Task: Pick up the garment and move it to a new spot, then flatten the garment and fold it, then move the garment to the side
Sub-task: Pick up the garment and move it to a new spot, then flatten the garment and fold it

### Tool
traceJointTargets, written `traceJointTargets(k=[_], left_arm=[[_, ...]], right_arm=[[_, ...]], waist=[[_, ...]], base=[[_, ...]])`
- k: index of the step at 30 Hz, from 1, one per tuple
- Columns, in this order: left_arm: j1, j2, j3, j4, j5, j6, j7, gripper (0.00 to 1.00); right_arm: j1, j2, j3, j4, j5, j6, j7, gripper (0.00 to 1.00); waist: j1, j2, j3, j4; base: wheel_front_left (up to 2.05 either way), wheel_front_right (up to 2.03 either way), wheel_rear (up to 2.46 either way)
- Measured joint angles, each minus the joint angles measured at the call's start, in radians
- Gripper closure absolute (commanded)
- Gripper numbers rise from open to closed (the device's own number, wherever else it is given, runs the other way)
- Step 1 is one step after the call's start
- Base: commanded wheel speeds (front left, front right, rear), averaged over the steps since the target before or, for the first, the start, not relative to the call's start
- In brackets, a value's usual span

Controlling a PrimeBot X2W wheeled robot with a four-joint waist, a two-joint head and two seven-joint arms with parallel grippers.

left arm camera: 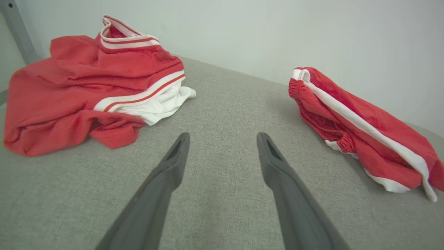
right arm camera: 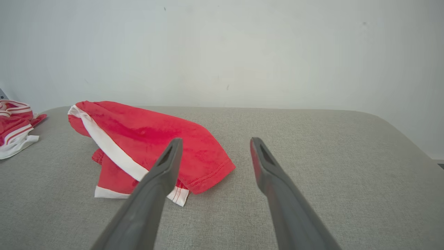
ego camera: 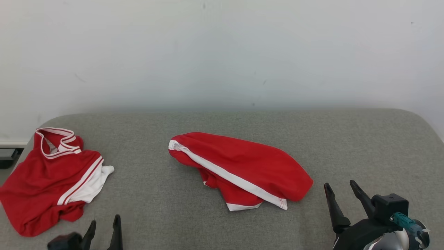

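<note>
The crumpled red shorts with a white side stripe (ego camera: 242,166) lie midway on the grey fabric-covered bench (ego camera: 347,139), untouched. The left fingers (ego camera: 117,232) and right fingers (ego camera: 333,208) stand released and empty, the right nearer the hem, probably poised for pickup.

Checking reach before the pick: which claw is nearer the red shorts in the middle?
Right. The right claw sits just off the shorts' right end; the left claw is by the jersey.
</note>
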Motion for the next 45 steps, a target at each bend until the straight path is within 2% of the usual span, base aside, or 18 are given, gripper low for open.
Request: traceJointTargets(k=[7, 12, 18, 39, 45], left_arm=[[0.086, 0.014, 0.028, -0.108, 0.026, 0.0, 0.0, 0.0], [0.103, 0.042, -0.025, -0.194, 0.073, 0.0, 0.029, 0.0], [0.103, 0.054, -0.028, -0.289, 0.101, 0.0, 0.049, 0.0], [0.133, 0.052, 0.04, -0.416, 0.166, 0.0, 0.174, 0.0], [0.145, 0.05, 0.051, -0.436, 0.196, 0.0, 0.217, 0.0]], right_arm=[[0.004, 0.015, -0.022, 0.0, 0.0, -0.025, -0.021, 0.0], [0.016, 0.025, -0.027, 0.006, 0.002, -0.032, -0.03, 0.0], [0.028, 0.03, -0.025, 0.008, 0.003, -0.033, -0.031, 0.0], [0.023, 0.033, -0.012, 0.015, 0.003, -0.042, -0.047, 0.0], [0.022, 0.041, 0.007, 0.023, 0.013, -0.04, -0.011, 0.0]], waist=[[0.0, 0.0, -0.001, 0.011], [0.0, 0.0, 0.002, 0.01], [0.0, 0.0001, 0.008, 0.004], [0.0, 0.0001, 0.03, -0.013], [0.0, 0.0, 0.045, -0.017]], base=[[0.0, 0.0, 0.0], [0.0, 0.0, 0.0], [0.0, 0.0, 0.0], [0.0, 0.0, 0.0], [0.0, 0.0, 0.0]])
